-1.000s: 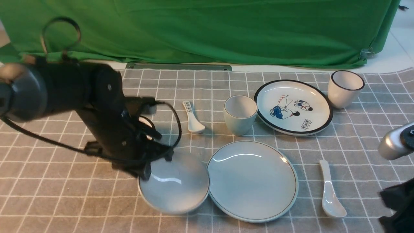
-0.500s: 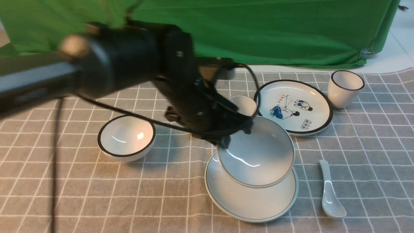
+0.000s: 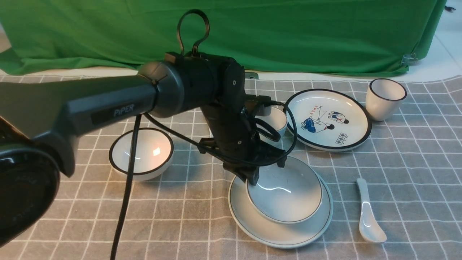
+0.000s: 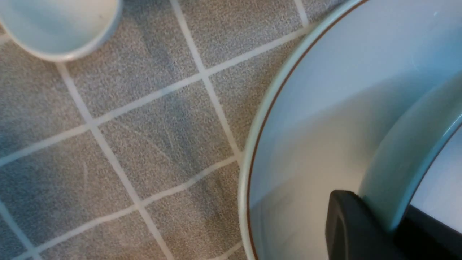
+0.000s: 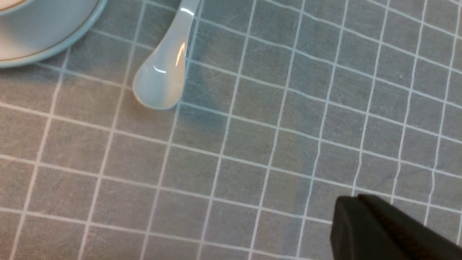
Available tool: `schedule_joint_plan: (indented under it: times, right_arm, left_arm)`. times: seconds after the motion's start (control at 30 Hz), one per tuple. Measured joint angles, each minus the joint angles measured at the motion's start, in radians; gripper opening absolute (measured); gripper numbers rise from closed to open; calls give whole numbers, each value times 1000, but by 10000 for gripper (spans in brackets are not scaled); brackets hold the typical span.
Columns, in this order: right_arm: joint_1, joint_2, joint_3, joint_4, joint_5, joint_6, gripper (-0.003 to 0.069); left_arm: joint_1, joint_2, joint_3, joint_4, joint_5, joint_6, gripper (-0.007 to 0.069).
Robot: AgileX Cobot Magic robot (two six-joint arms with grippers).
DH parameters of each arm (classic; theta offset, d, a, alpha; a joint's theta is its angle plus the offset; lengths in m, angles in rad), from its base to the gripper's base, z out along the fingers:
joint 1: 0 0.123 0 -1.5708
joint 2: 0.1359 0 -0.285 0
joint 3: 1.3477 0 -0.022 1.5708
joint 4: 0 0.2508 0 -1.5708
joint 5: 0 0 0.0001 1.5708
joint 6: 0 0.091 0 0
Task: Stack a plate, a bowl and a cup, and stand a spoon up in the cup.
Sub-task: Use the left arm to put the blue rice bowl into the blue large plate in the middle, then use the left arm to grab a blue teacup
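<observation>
The pale bowl (image 3: pixel 285 195) sits on the large pale plate (image 3: pixel 281 233), a little toward its far side. My left gripper (image 3: pixel 253 177) is shut on the bowl's left rim; the left wrist view shows the bowl wall (image 4: pixel 408 155) pinched between the black fingers (image 4: pixel 352 224), just over the plate (image 4: pixel 288 119). The plain cup (image 3: pixel 277 119) stands behind the plate, half hidden by the left arm. The long white spoon (image 3: pixel 368 213) lies right of the plate. My right gripper (image 5: pixel 348 204) hangs shut and empty above the cloth near the spoon (image 5: pixel 162 79).
A black-rimmed bowl (image 3: pixel 140 153) stands at the left. At the back right are a black-rimmed plate with cartoon figures (image 3: pixel 326 119) and a black-rimmed cup (image 3: pixel 384 97). A grey checked cloth (image 3: pixel 415 180) covers the table, and a green curtain hangs behind it.
My left arm carried the bowl rightward from beside the plate, over it, and lowered it onto the plate. The right arm has left the front view.
</observation>
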Motion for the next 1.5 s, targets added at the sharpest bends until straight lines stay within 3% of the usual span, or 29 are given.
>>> schedule_joint_plan:
  times: [0.17,0.37,0.43,0.67,0.93,1.23,1.37,1.4,1.5]
  right_arm:
    - [0,0,0,1,-18,0,21]
    - [0,0,0,2,-24,-3,21]
    - [0,0,0,2,-24,-6,21]
    - [0,0,0,37,-28,-7,21]
    - [0,0,0,44,-73,-7,21]
    - [0,1,0,46,-92,-7,21]
    - [0,1,0,46,-92,-12,21]
    - [0,1,0,46,-92,-18,21]
    - [0,1,0,46,-92,-20,21]
  left_arm:
    - [0,0,0,5,0,-1,99]
    - [0,-1,-33,42,17,-12,269]
    - [0,-9,-90,90,51,-72,323]
    - [46,-9,-302,140,75,-165,357]
    - [97,147,-450,98,51,-169,356]
    - [100,246,-461,97,29,-164,348]
    - [100,258,-467,97,28,-164,230]
    - [100,257,-469,96,28,-162,120]
    - [100,239,-481,110,40,-156,40]
